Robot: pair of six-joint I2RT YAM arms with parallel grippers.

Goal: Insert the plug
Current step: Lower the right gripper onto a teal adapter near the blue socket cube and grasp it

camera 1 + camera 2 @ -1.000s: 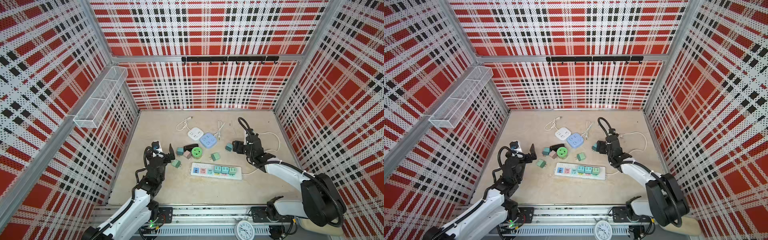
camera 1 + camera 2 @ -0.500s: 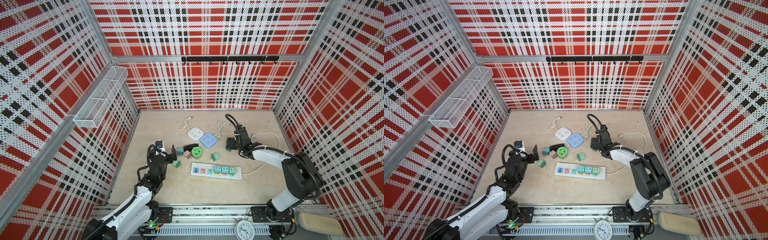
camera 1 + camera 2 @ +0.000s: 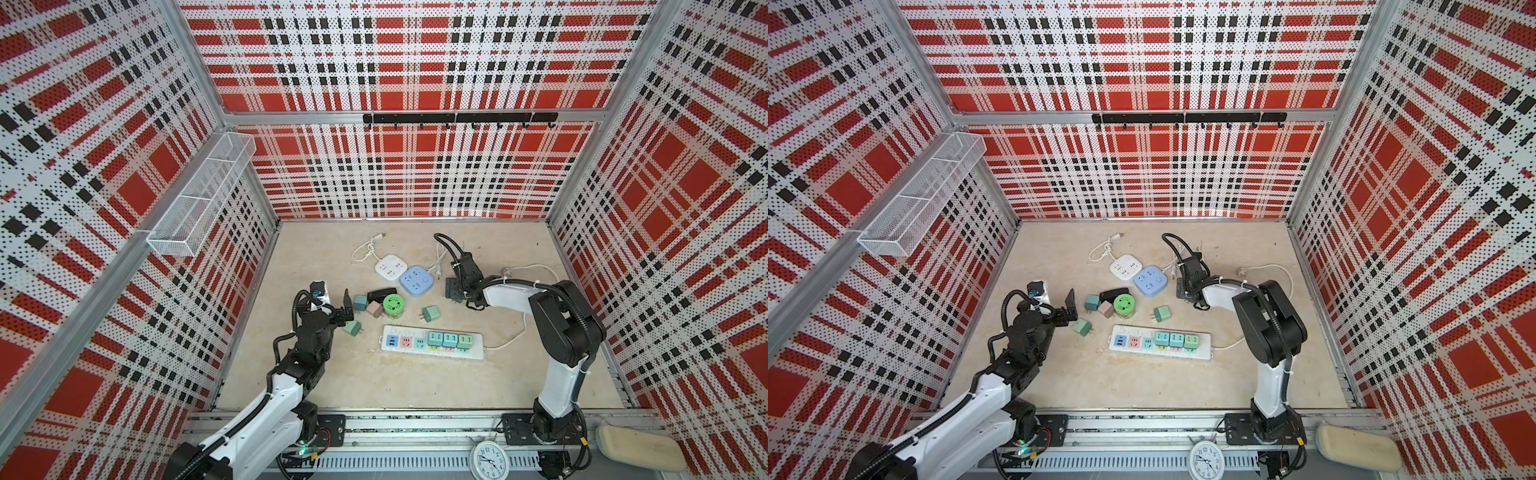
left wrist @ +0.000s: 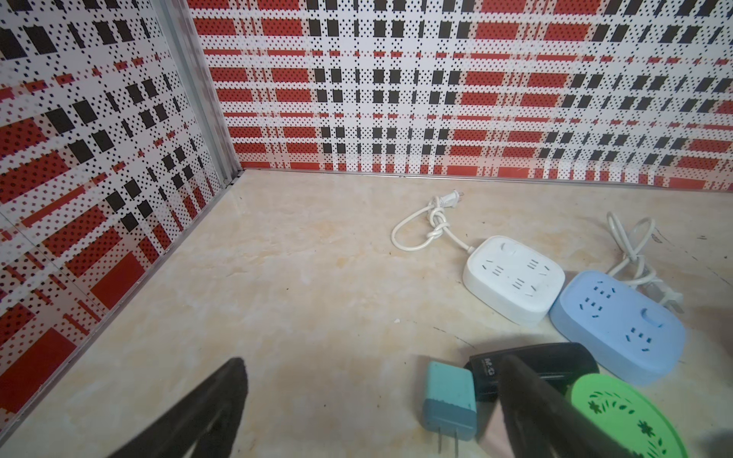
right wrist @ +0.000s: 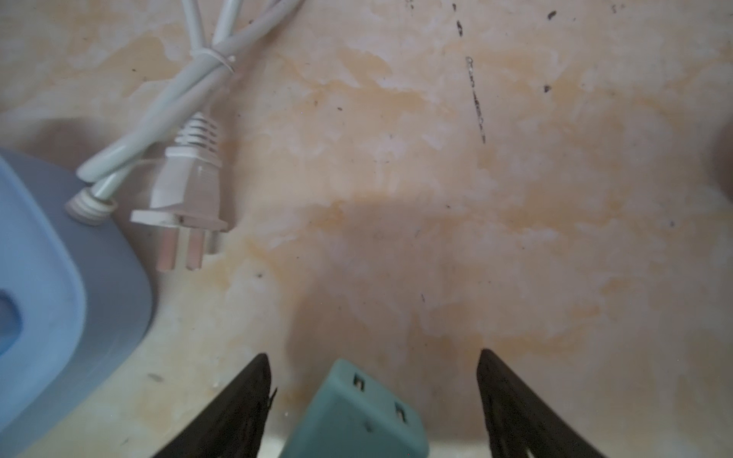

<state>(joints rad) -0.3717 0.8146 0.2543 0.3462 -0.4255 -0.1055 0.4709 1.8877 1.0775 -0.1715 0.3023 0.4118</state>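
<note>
Currently right pincer (image 5: pixel 371 355) is spread, teal plug (image 5: pixel 357 412) sitting between its jaws with gaps both sides, near the blue socket block (image 5: pixel 47 285); left pincer (image 3: pixel 332 296) spread wide. Plug well apart from power strip (image 3: pixel 432 343).

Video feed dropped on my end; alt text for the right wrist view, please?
A teal plug adapter sits inside the open right claw, touching neither finger. Beyond it, a white corded plug lies beside a blue socket hub.
</note>
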